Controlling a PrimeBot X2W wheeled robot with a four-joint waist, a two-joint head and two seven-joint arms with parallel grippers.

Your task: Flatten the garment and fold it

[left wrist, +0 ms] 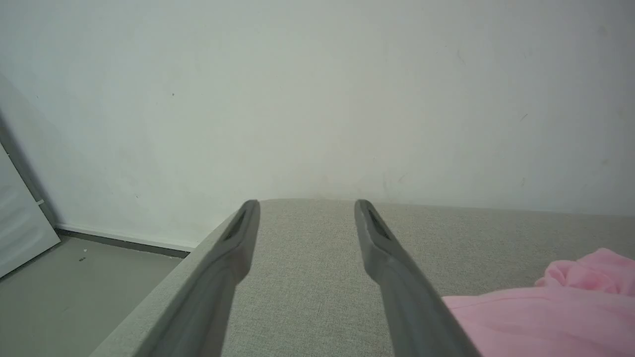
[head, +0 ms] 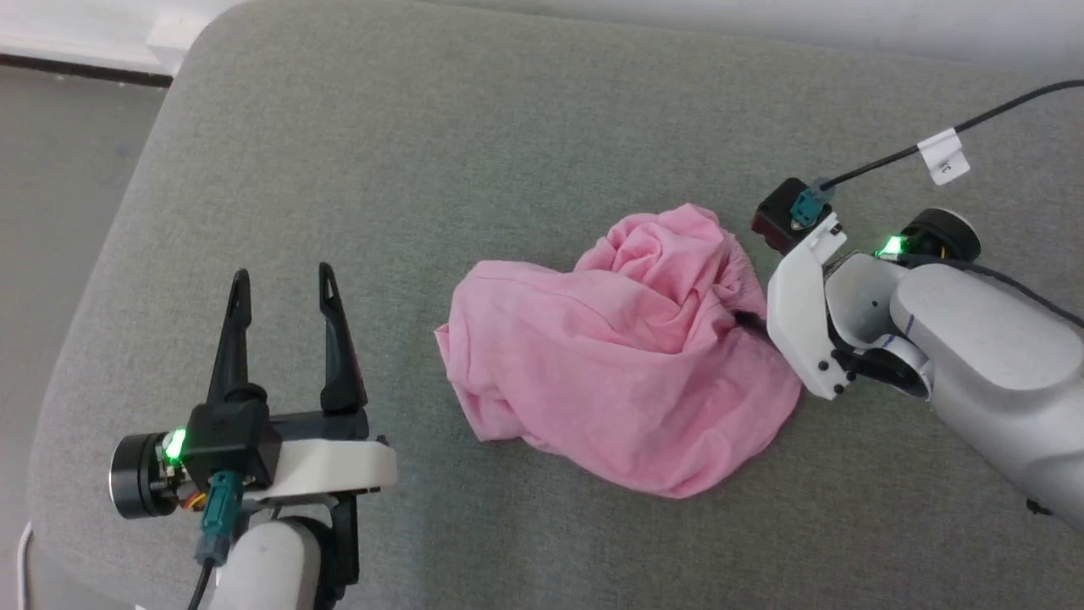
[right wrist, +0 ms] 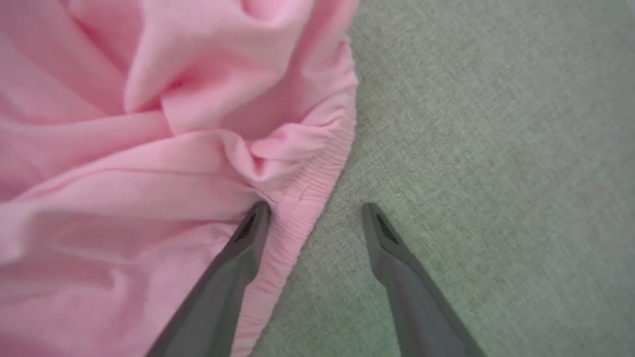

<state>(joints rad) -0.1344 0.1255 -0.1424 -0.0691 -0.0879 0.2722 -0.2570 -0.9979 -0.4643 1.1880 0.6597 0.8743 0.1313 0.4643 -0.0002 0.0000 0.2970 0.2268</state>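
Note:
The garment (head: 610, 356) is a light-pink heap, crumpled and bunched, in the middle of the grey cushion (head: 474, 127). My right gripper (right wrist: 316, 206) points down at its right edge and stands open. One finger rests on the pink cloth just inside the gathered waistband (right wrist: 325, 158), the other is over bare cushion beside it. In the head view the right gripper (head: 749, 322) is mostly hidden under its white wrist. My left gripper (head: 284, 273) is open at the lower left, well clear of the garment (left wrist: 545, 307), with nothing between its fingers (left wrist: 382, 248).
The cushion's rounded left edge (head: 127, 220) drops to a grey floor (head: 51, 212). A pale wall (left wrist: 317, 99) stands behind the cushion. A black cable (head: 999, 110) with a white label (head: 942, 155) runs to the right wrist.

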